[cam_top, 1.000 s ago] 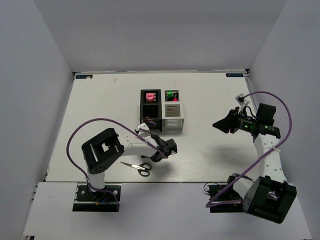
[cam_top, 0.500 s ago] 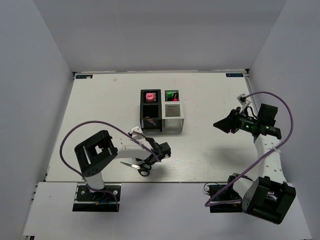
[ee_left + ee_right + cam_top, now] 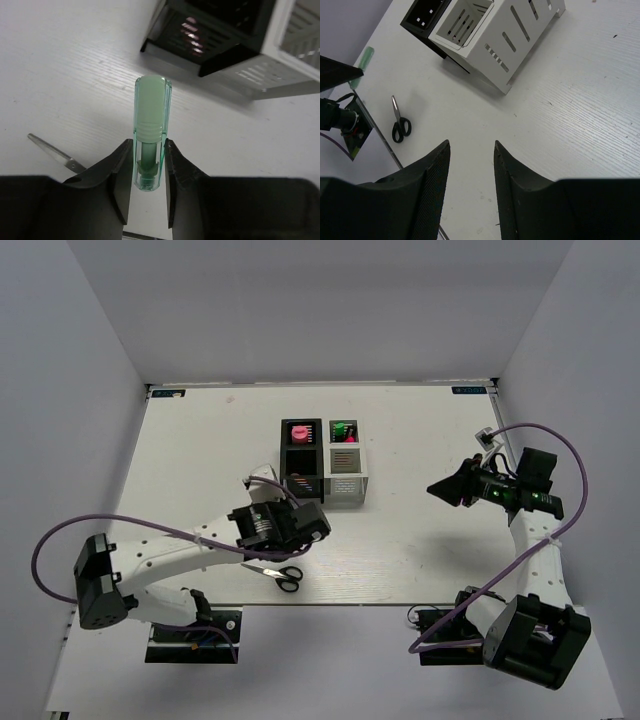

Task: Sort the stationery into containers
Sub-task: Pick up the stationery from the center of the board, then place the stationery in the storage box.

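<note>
Where the left jaws stand: clenched on the pale green capsule piece, just near of the containers
Right jaws: parted, nothing between them, well right of the containers
Scissors: flat on the surface, just near of the left jaws
Pink tube: inside the far-left black box

Pale green capsule - translucent, rounded tip, upright, clamped between fingers of left gripper; containers - four slatted boxes, two black, two white/grey, clustered mid-table; pink tube in rear left box; highlighters in rear right box; scissors black-handled, flat, blades together, near front edge.
</note>
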You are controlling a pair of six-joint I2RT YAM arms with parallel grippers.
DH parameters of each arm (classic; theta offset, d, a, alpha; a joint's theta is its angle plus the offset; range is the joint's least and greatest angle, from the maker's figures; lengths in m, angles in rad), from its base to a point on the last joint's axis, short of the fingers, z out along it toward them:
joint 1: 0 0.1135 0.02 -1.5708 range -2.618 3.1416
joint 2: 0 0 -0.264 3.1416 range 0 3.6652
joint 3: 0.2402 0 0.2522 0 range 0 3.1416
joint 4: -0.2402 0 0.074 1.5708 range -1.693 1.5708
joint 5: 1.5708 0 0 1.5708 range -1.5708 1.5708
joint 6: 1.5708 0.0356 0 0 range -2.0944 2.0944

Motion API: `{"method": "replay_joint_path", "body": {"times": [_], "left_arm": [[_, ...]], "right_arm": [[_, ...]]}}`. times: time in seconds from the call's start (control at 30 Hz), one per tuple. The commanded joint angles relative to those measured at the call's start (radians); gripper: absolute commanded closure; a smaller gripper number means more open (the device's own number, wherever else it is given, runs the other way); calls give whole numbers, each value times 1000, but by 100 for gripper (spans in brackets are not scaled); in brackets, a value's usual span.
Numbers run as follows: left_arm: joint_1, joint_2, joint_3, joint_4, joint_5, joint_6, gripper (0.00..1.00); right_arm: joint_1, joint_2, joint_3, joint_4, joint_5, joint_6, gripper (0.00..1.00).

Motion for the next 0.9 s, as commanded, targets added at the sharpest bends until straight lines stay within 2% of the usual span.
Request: {"method": "replay_joint_path", "body": {"times": [0.0, 0.13, 0.17, 0.23, 0.27, 0.33, 0.37, 0.43, 0.47, 0.5, 0.53, 0.57, 0.63, 0.67, 0.7, 0.77, 0.8, 0.83, 0.87], "left_arm": [[20, -50, 57, 58, -2, 138, 100], [87, -56, 132, 166, 128, 164, 100], [144, -58, 138, 187, 152, 166, 100], [189, -48, 153, 259, 269, 151, 100], [257, -29, 173, 269, 333, 116, 100], [304, 7, 225, 281, 443, 83, 100], [357, 34, 233, 304, 465, 74, 100], [396, 68, 285, 315, 525, 74, 100], [405, 108, 305, 331, 542, 88, 100], [435, 126, 325, 348, 560, 215, 100], [440, 142, 391, 345, 580, 258, 100], [446, 177, 472, 294, 577, 428, 100], [468, 235, 593, 222, 582, 537, 100], [472, 281, 708, 164, 574, 656, 100], [489, 321, 744, 143, 587, 692, 100], [500, 376, 801, 39, 562, 714, 100], [540, 401, 836, -25, 597, 700, 100], [555, 396, 825, -26, 635, 686, 100], [584, 392, 774, -17, 719, 609, 100]], "right_arm": [[-8, -24, 3, -5, -28, 9, 56], [-9, -23, 2, -2, -30, 15, 56], [-9, -26, 3, -3, -32, 15, 56], [-8, -26, 3, -2, -32, 16, 56], [-9, -32, 0, -3, -32, 15, 56], [-11, -35, 0, -5, -32, 16, 56], [-12, -35, 0, -3, -32, 16, 56], [-14, -38, 0, -5, -33, 18, 56], [-17, -40, 0, -5, -33, 15, 56], [-16, -41, -1, -5, -36, 15, 56], [-16, -43, -4, -3, -39, 15, 56], [-22, -44, -3, -3, -41, 15, 56], [-22, -43, -4, -8, -45, 13, 56], [-25, -43, -3, 0, -48, 16, 56], [-23, -41, -1, -2, -53, 13, 56], [-23, -37, -4, 0, -59, 13, 56], [-25, -33, -4, 1, -61, 13, 56], [-26, -30, -4, 2, -59, 9, 56], [-26, -29, -4, 2, -61, 9, 56]]}}
